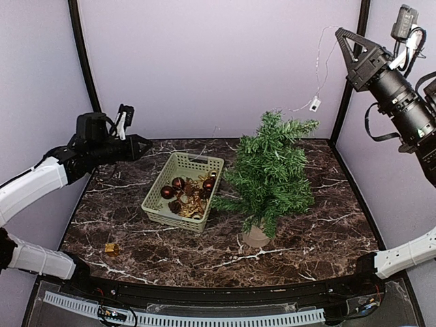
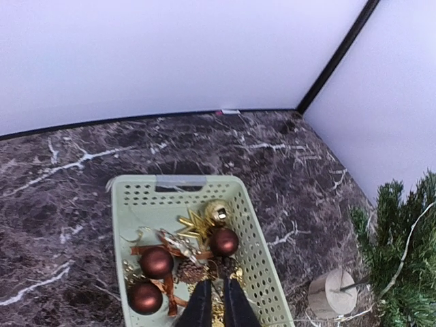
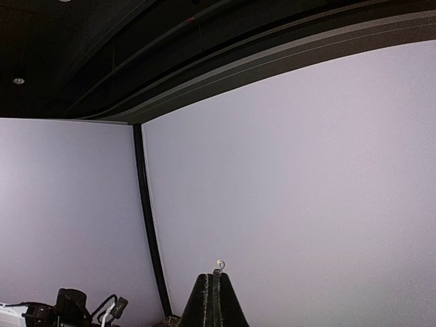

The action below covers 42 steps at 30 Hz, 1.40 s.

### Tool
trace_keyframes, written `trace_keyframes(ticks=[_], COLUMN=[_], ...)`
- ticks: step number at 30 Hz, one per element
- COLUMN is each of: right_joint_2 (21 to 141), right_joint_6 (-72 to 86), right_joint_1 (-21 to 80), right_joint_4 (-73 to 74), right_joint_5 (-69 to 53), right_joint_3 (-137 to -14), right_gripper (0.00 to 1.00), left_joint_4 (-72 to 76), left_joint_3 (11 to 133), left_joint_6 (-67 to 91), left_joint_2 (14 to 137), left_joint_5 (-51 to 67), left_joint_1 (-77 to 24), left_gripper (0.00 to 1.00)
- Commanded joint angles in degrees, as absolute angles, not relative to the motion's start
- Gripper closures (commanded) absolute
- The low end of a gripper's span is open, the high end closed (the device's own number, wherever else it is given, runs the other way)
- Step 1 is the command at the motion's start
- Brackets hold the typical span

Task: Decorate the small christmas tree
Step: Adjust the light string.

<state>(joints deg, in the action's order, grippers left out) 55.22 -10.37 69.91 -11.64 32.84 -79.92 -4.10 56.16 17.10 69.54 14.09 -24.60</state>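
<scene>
The dark marble table (image 1: 327,231) carries the small christmas tree (image 1: 272,174), upright just right of the pale green basket (image 1: 194,158). The tree is bushy and taller than the basket, set in a round wooden base, with no baubles visible on its branches. I judge the step in hand to be draping a thin wire (image 3: 219,263). The right gripper (image 3: 218,279), high up and well right of the basket, is clamped on that wire, and a small white box (image 1: 315,104) dangles below. The left gripper (image 2: 216,289) hovers above and left of the basket, fingers almost together with nothing seen between them. Next, the wire likely needs lowering onto the branches without tipping the tree.
</scene>
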Motion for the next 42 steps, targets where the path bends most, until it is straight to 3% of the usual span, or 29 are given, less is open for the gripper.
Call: trace_keyframes(ticks=[1, 10, 16, 20, 33, 42], right_joint_2=[56.06, 62.66, 68.79, 73.97, 86.02, 84.06], right_joint_6=[-9.13, -7.03, -5.12, -4.60, 3.09, 6.96], right_joint_1=[70.47, 70.44, 70.43, 70.43, 70.46, 70.57], right_joint_4=[-11.33, -7.84, -7.59, -8.29, -5.01, -0.48], right_joint_5=[29.00, 20.87, 15.19, 13.61, -2.85, -13.78], right_joint_3=[-83.90, -92.31, -97.66, -100.69, -110.27, -105.81], right_gripper=[1.00, 1.00, 1.00, 1.00, 1.00, 1.00], left_joint_4=[-5.82, -4.67, -4.27, -0.69, 13.66, 18.81], left_joint_3=[54.27, 56.98, 60.45, 60.74, 53.45, 43.07], left_joint_6=[21.14, 18.56, 14.67, 10.80, 17.05, 16.68], left_joint_2=[64.49, 76.74, 75.70, 68.92, 56.53, 56.42], left_joint_5=[13.56, 25.55, 19.11, 21.05, 39.56, 37.07], left_joint_1=[-19.65, -17.75, -17.75, -17.80, -23.15, -32.71], left_gripper=[0.88, 0.79, 0.31, 0.19, 0.14, 0.13])
